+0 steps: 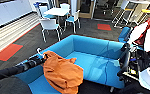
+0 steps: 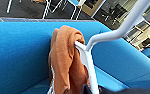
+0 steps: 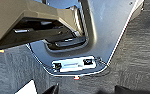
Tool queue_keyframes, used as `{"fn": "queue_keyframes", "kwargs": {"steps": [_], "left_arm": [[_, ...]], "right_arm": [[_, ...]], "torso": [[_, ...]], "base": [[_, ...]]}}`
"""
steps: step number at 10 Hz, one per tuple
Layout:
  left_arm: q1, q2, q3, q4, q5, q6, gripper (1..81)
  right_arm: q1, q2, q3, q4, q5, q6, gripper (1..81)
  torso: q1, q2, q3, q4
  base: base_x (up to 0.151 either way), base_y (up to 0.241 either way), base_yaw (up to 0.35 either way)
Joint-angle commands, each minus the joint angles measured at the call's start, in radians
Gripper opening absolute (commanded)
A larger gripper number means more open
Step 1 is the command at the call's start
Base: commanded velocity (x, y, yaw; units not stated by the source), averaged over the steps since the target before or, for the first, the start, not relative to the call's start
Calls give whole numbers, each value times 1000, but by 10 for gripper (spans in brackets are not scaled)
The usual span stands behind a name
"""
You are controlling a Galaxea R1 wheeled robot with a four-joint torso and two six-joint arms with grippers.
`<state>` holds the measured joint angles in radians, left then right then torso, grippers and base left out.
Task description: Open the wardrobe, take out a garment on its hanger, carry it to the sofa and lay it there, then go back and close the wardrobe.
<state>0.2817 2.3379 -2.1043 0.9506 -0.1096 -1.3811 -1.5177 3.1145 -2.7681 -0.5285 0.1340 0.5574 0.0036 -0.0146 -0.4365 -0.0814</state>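
Observation:
The blue sofa (image 1: pixel 96 60) stands right in front of me. The rust-orange garment (image 1: pixel 62 72) hangs on its white hanger (image 1: pixel 38 51) over the sofa's left arm, and its lower part rests bunched on the seat. My left gripper (image 1: pixel 42 59) reaches in from the left and is shut on the hanger at the garment's neck. In the left wrist view the garment (image 2: pixel 66 62) drapes from the hanger (image 2: pixel 88 57) in front of the sofa's back (image 2: pixel 18 50). My right gripper (image 3: pixel 91 90) hangs open over grey carpet, beside my own body.
White chairs (image 1: pixel 50 26) and a white table (image 1: pixel 56 11) stand on the dark carpet behind the sofa. Red carpet patches (image 1: pixel 8 52) lie at the left and far back. Another blue seat (image 1: pixel 123 33) and a red-and-white shape (image 1: pixel 143 31) are at the right.

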Motion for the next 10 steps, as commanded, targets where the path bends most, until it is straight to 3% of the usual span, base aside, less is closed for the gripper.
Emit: {"fn": "queue_keyframes", "kwargs": {"steps": [1, 3, 7, 9, 10], "left_arm": [[-108, -95, -3, 16, -13, 14, 10], [-36, -124, -28, 14, -21, 16, 10], [155, -135, -203, 2, -205, 8, 10], [190, -118, -246, 2, -228, 8, 10], [207, -110, -247, 2, -228, 16, 811]], "right_arm": [[-13, 8, 7, -8, -60, -7, 811], [-13, 8, 7, -8, -59, -7, 811], [-16, 6, 10, -16, -59, -7, 811], [-17, 8, 10, -18, -59, -7, 811], [-19, 6, 10, -16, -59, -7, 811]], "torso": [[0, 0, 0, 0], [0, 0, 0, 0], [0, 0, 0, 0], [0, 0, 0, 0], [0, 0, 0, 0]], "base": [[0, 0, 0], [0, 0, 0], [0, 0, 0], [0, 0, 0], [0, 0, 0]]}}
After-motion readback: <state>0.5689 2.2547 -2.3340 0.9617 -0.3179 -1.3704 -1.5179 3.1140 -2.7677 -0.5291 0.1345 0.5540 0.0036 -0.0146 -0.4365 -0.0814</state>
